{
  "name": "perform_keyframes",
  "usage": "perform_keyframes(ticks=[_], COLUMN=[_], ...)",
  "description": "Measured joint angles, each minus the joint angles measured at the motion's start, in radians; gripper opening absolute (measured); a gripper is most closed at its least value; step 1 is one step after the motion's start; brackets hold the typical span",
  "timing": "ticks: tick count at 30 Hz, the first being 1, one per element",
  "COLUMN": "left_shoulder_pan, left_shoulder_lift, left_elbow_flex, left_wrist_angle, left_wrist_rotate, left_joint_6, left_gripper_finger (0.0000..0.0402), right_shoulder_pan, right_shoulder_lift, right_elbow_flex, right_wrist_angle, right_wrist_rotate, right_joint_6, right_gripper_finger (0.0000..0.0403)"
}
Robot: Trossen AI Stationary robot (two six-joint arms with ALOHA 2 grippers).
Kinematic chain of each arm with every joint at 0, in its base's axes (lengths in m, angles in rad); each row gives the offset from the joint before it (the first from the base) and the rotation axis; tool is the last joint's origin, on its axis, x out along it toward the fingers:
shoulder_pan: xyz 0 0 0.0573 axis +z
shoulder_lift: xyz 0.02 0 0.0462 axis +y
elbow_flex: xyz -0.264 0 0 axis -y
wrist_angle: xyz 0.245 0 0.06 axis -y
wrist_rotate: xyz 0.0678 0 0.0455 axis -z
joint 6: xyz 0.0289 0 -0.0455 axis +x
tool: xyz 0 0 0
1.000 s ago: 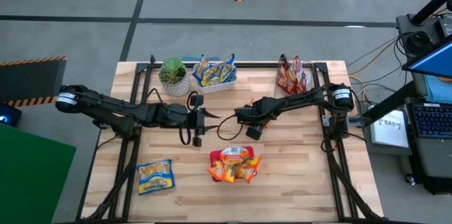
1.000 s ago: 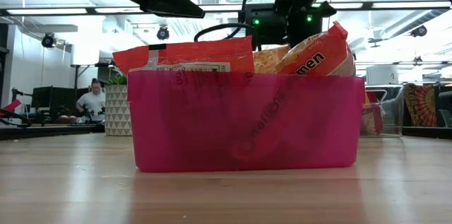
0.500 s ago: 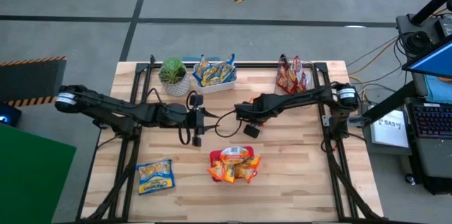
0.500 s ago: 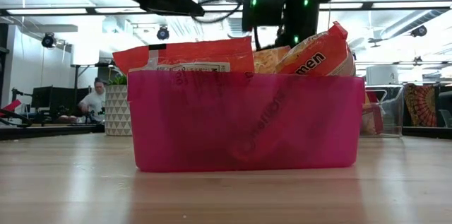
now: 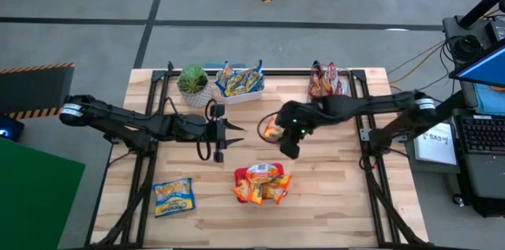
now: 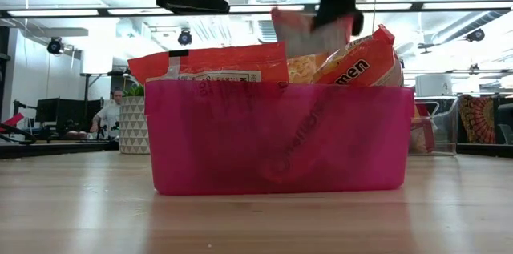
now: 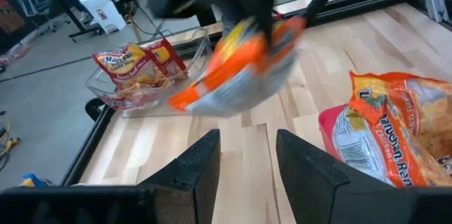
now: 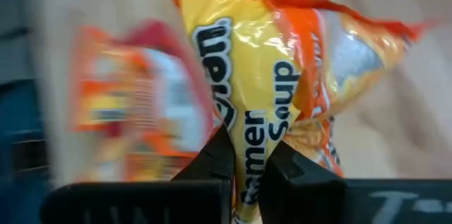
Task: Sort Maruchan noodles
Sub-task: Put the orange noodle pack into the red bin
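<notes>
Holding an orange packet (image 8: 282, 104) pinched in my right fingers (image 8: 244, 164), lifted behind the pink bin (image 6: 276, 138); left fingers (image 7: 247, 160) spread, waiting.

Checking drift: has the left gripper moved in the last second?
No. In the high view the left gripper sits at the same spot below the potted plant.

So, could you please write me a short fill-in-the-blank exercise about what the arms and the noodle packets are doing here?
1. The right gripper is shut on an ____ packet.
2. The orange packets are collected in the ____ bin.
3. A lone ____ packet lies flat on the table in front of the left arm.
4. The left gripper holds ____.

Missing words: orange; pink; blue; nothing
</notes>
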Motion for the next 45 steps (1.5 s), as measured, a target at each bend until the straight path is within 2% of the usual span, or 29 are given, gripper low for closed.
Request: perform_keyframes(ticks=[7,13,21,31,36,41,45], left_shoulder_pan=[-0.001,-0.004,-0.058,-0.155,-0.172,-0.186,-0.21], left_shoulder_lift=[-0.033,-0.142,-0.211,-0.162,-0.145,-0.12,-0.086], left_elbow_flex=[-0.001,-0.001,-0.032,-0.079,-0.069,-0.063,-0.063], left_wrist_angle=[-0.017,-0.032,0.002,0.067,0.068,0.074,0.079], left_wrist_rotate=[0.005,-0.004,-0.004,-0.004,-0.004,-0.004,-0.004], left_joint_6=[-0.079,-0.149,-0.219,-0.288,-0.288,-0.304,-0.337], left_gripper_finger=[0.0123,0.0123,0.0123,0.0123,0.0123,0.0123,0.0123], right_shoulder_pan=[0.147,0.247,0.258,0.258,0.26,0.265,0.281], right_shoulder_lift=[-0.018,0.053,0.169,0.25,0.23,0.223,0.232], right_elbow_flex=[-0.001,-0.002,-0.002,-0.002,-0.002,0.018,0.028], right_wrist_angle=[0.144,0.199,0.208,0.255,0.286,0.283,0.288], right_wrist_rotate=[-0.013,0.056,0.144,0.114,0.101,0.032,0.024], right_joint_6=[-0.018,-0.053,-0.096,-0.164,-0.151,-0.114,-0.11], right_gripper_finger=[0.0018,0.0018,0.0022,0.0064,0.0048,0.0022,0.0019])
